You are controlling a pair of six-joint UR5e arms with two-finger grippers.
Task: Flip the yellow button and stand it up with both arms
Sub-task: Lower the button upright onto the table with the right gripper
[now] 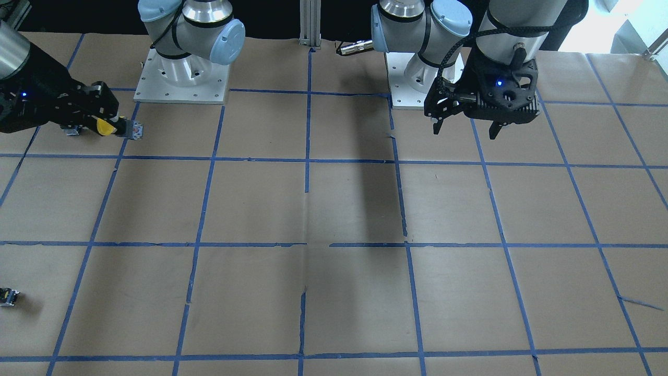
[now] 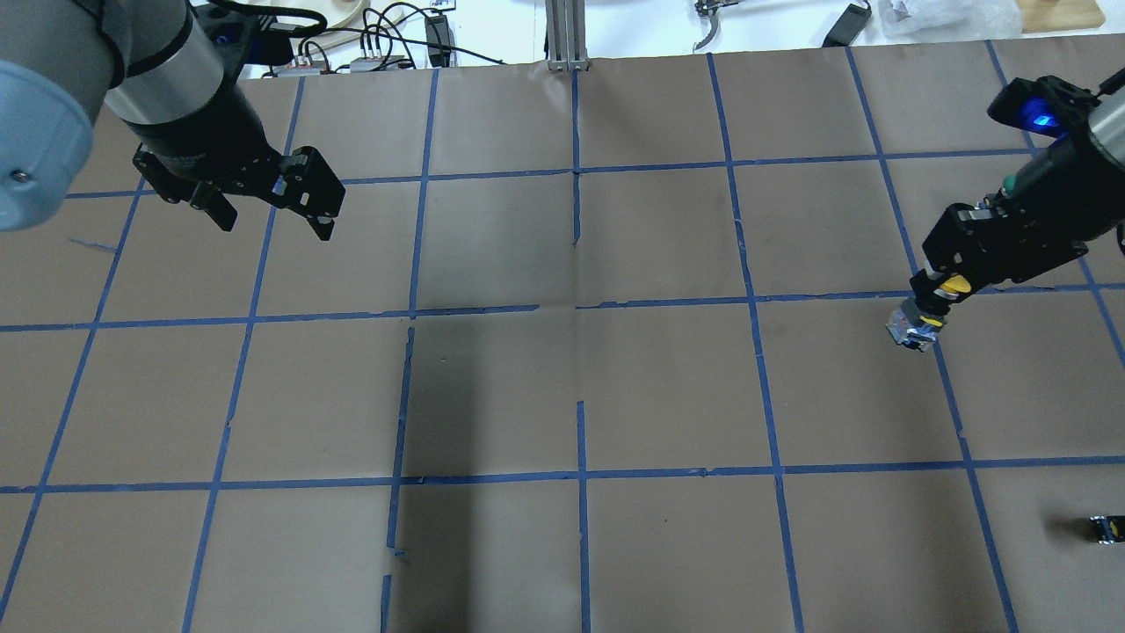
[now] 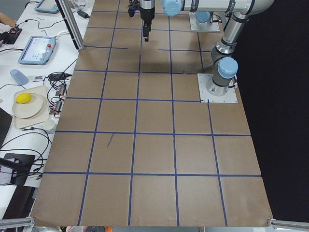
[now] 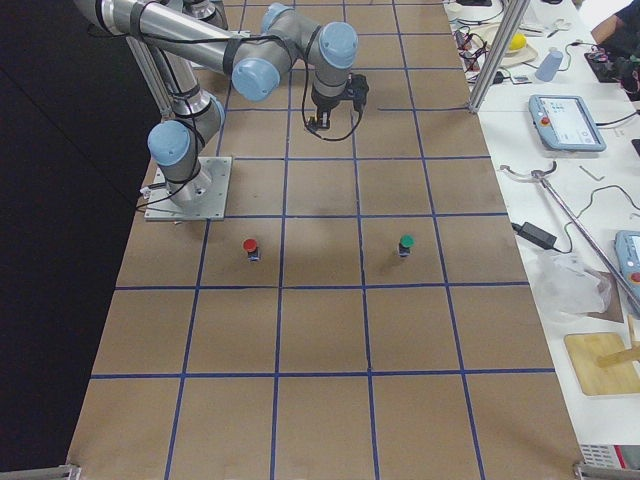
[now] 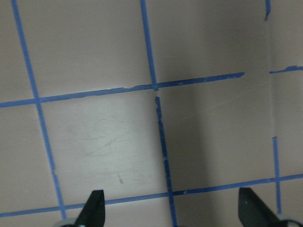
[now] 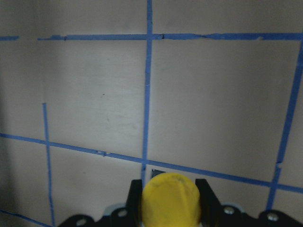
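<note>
My right gripper (image 2: 933, 297) is shut on the yellow button (image 2: 954, 284). It grips at the yellow cap, and the grey-black switch body (image 2: 914, 331) sticks out sideways past the fingertips, well above the table. In the front-facing view the button's cap (image 1: 106, 127) shows at the far left in the right gripper (image 1: 112, 128). In the right wrist view the yellow cap (image 6: 170, 198) sits between the two fingers (image 6: 206, 196). My left gripper (image 2: 272, 220) is open and empty, held above the table; it also shows in the front-facing view (image 1: 466, 127) and the left wrist view (image 5: 173, 210).
A tiny black-and-yellow part (image 2: 1106, 527) lies at the left edge of the front-facing view (image 1: 8, 296). The exterior right view shows a red-capped button (image 4: 250, 247) and a green-capped button (image 4: 405, 243) standing mid-table. Blue tape lines grid the brown paper.
</note>
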